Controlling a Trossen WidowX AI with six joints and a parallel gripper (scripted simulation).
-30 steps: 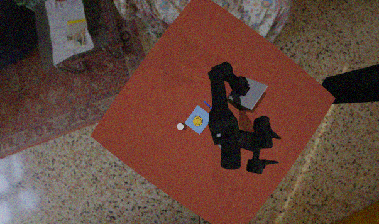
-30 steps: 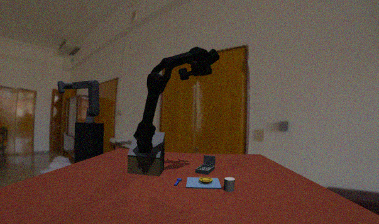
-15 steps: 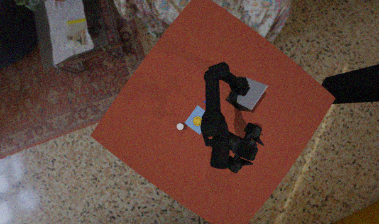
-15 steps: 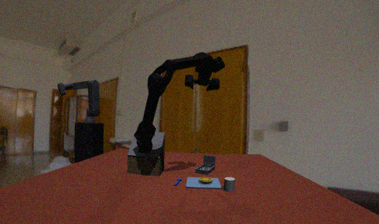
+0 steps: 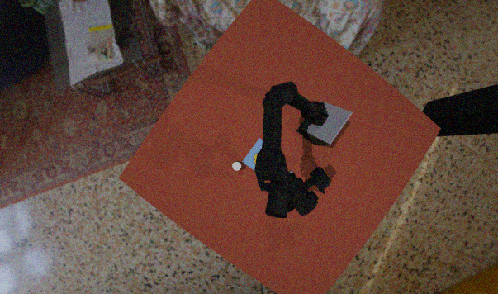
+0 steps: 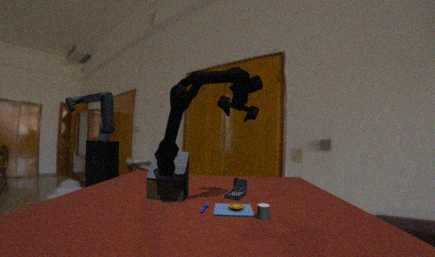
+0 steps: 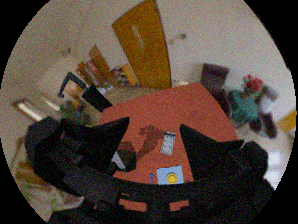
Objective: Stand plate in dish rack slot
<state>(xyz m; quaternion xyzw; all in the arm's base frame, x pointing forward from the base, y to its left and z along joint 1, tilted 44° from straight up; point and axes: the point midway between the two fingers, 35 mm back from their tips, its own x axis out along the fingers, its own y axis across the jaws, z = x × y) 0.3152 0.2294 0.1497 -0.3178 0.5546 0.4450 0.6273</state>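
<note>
The yellow plate (image 6: pixel 236 206) (image 7: pixel 172 178) lies flat on a light blue square board (image 5: pixel 250 156) (image 6: pixel 220 211) (image 7: pixel 162 172); the arm hides part of both in the top view. The small grey dish rack (image 6: pixel 241 183) (image 7: pixel 168 144) stands on the table behind the board, with a raised panel at one end. The arm covers nearly all of it in the top view. My gripper (image 6: pixel 236 118) (image 7: pixel 154 123) is open and empty, fingers wide apart, high above the table and the rack. Whether the rack's slots hold anything is too small to tell.
A white-topped grey cylinder (image 5: pixel 236 166) (image 6: pixel 262 211) stands beside the board. A small blue object (image 6: pixel 204 208) (image 7: pixel 151 177) lies at its other side. The arm's base stands on a grey box (image 5: pixel 336 123) (image 6: pixel 184 173).
</note>
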